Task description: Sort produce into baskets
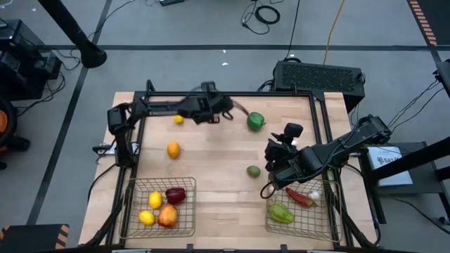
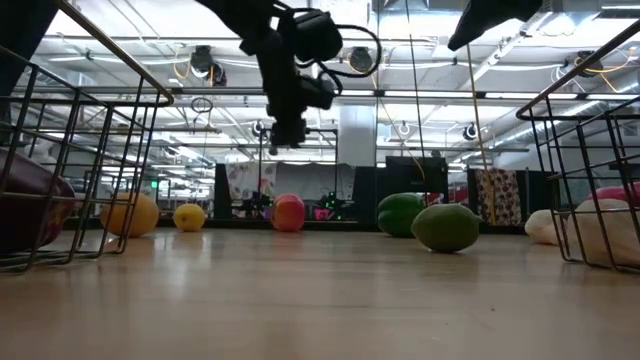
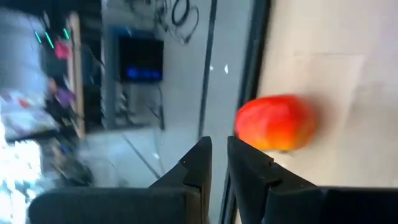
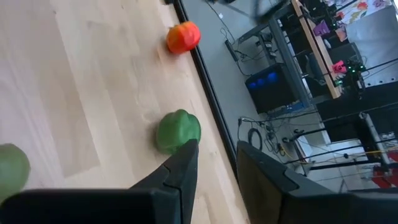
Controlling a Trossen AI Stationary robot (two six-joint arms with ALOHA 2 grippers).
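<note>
A red-orange apple (image 3: 277, 122) lies on the wooden table by its far edge, also in the low view (image 2: 288, 212). My left gripper (image 3: 219, 146) hangs above and just short of it (image 2: 288, 140), shut but for a slit, with nothing between the fingers. My right gripper (image 4: 217, 149) hovers open and empty over the table's right middle (image 1: 273, 150), pointing toward a green pepper (image 4: 178, 130). Loose on the table are a lemon (image 1: 178, 119), an orange (image 1: 173, 149) and a small green fruit (image 1: 253, 171). Both wire baskets (image 1: 133, 211) (image 1: 325, 218) stand at the near edge.
The left basket holds two lemons, a dark red piece and a peach-coloured fruit (image 1: 167, 216). The right basket holds a red chili (image 1: 299, 197), a green pepper (image 1: 280, 213) and a white garlic bulb. A dark metal frame (image 1: 232, 95) runs along the table's far edge and sides.
</note>
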